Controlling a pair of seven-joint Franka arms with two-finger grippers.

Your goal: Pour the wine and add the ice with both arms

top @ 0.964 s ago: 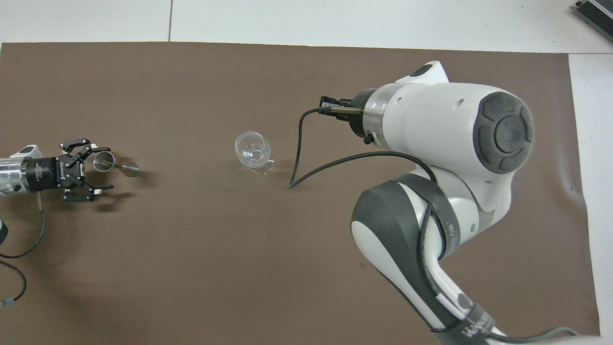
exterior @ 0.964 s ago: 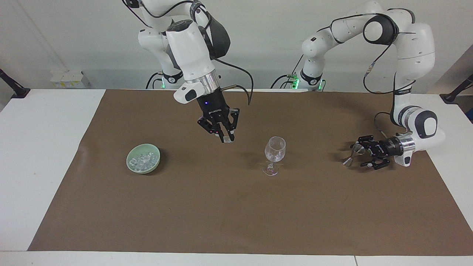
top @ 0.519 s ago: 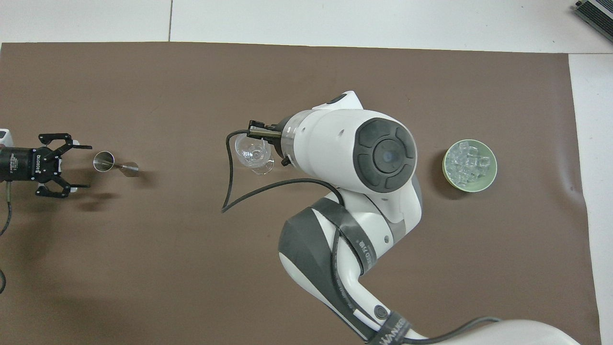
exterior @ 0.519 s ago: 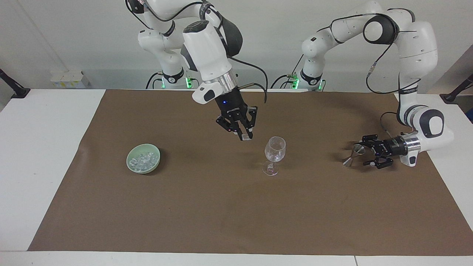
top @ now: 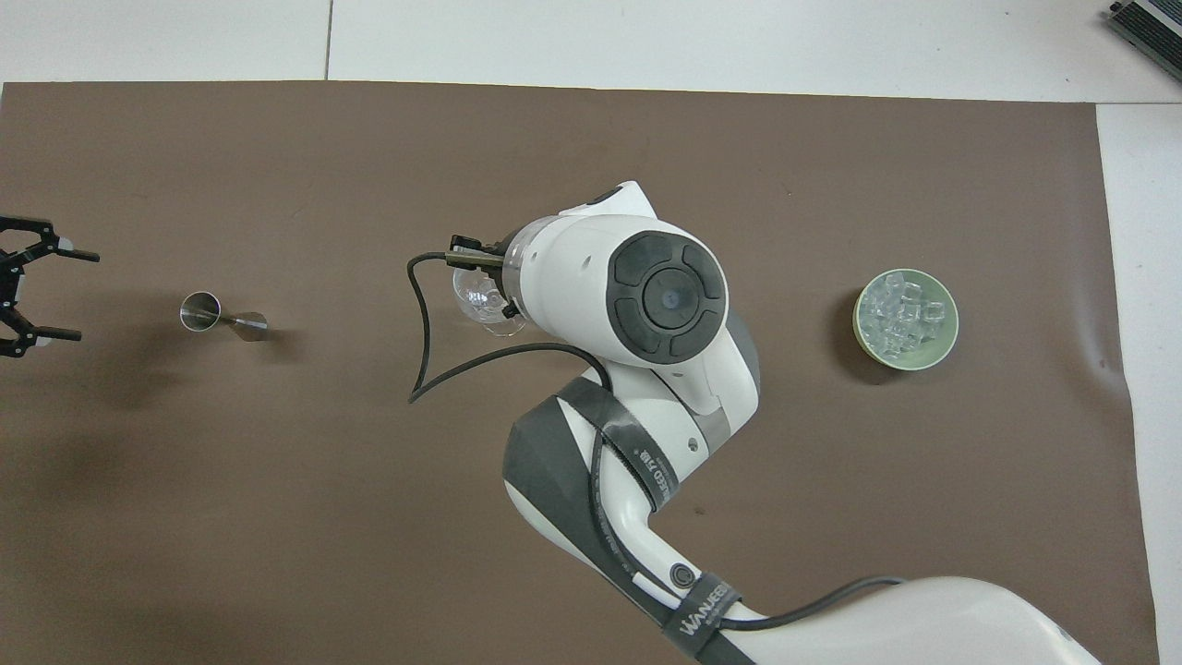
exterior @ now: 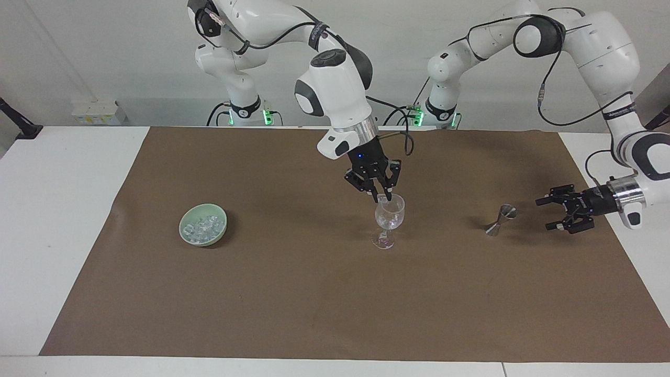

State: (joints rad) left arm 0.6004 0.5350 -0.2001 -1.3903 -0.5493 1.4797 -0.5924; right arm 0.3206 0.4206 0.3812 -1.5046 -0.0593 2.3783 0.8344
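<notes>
Facing view: ice (exterior: 203, 226) heaps in the green bowl (exterior: 186, 234) toward the right arm's end of the desk (exterior: 63, 209). The clenched right tool (exterior: 381, 198), apparently pinching one cube, hovers at the wine glass (exterior: 389, 213) rim; clipping it could topple the glass. The left tool (exterior: 562, 214) backs away, spread, from the jigger (exterior: 500, 219).

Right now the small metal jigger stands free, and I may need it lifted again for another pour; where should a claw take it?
Grip the small double-cone metal jigger at its narrow waist, coming in level from the left arm's end of the table, where the open left claw is drawing back. It stands upright and the cones flare above and below, so the pinch should not slip.
</notes>
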